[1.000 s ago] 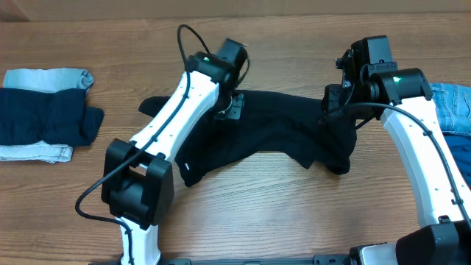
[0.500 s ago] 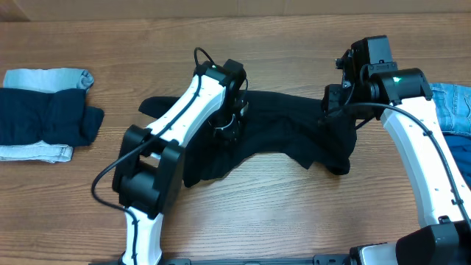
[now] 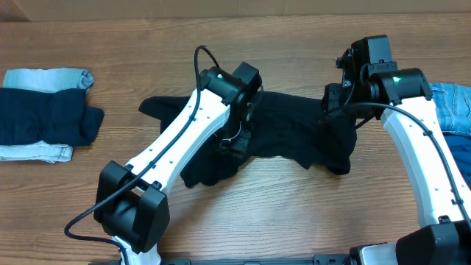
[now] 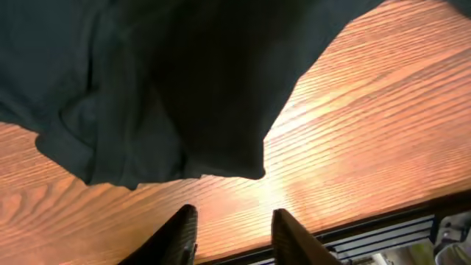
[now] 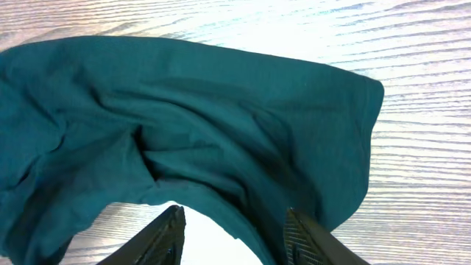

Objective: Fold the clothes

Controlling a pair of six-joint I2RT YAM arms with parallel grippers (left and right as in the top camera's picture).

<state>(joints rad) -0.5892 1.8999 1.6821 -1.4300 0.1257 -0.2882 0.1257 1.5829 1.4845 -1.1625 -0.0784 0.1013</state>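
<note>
Left pincer [image 4: 235, 211]: the fingers stand apart with bare wood showing between them. It grips nothing and hangs just over the near edge of the black garment.
Right pincer [image 5: 234, 213]: the fingers are apart, with the garment's hem lying well below them and the table showing through the gap. No clamp on the cloth can be seen.
Table [image 3: 294, 213]: wood-grain, and it carries everything.
Black garment [image 3: 294, 125]: rumpled, lying across the middle of the table between the two arms, with one corner poking out to the left.
Navy garment [image 3: 44, 118]: folded, at the far left, resting on a light-blue piece [image 3: 44, 76].
Denim [image 3: 452, 103]: light blue, at the right edge, partly cut off.
</note>
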